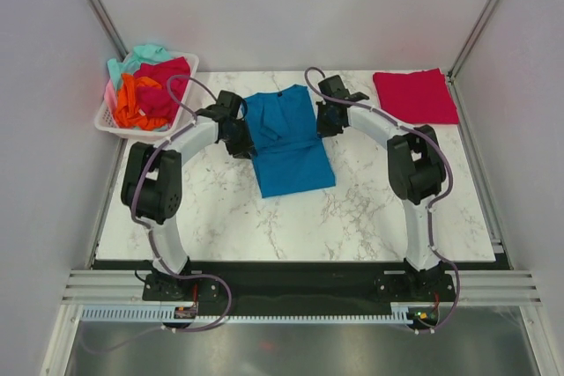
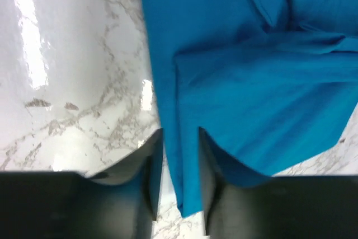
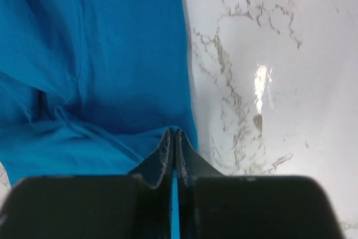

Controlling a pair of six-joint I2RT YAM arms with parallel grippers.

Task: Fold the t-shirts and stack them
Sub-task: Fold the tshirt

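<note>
On my white marbled table (image 1: 379, 191), the soft teal-blue short-sleeved shirt (image 1: 289, 143) lies partly folded at centre, my left gripper (image 2: 180, 132) straddling its left edge with jaws apart, my right gripper (image 3: 174, 132) pinched tight on its right edge.

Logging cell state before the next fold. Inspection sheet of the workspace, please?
Surface: marble-pattern table, some glare.
Job's things: blue t-shirt at centre, part folded; red t-shirt folded flat, far right; crumpled shirts in the white basket, far left.
Clutter: nothing seen.
Hands: left hand open astride the blue t-shirt's left edge; right hand shut on its right edge.
Cables: purple cables looped along both arms.
Surroundings: plain walls; metal rail at the near edge.
</note>
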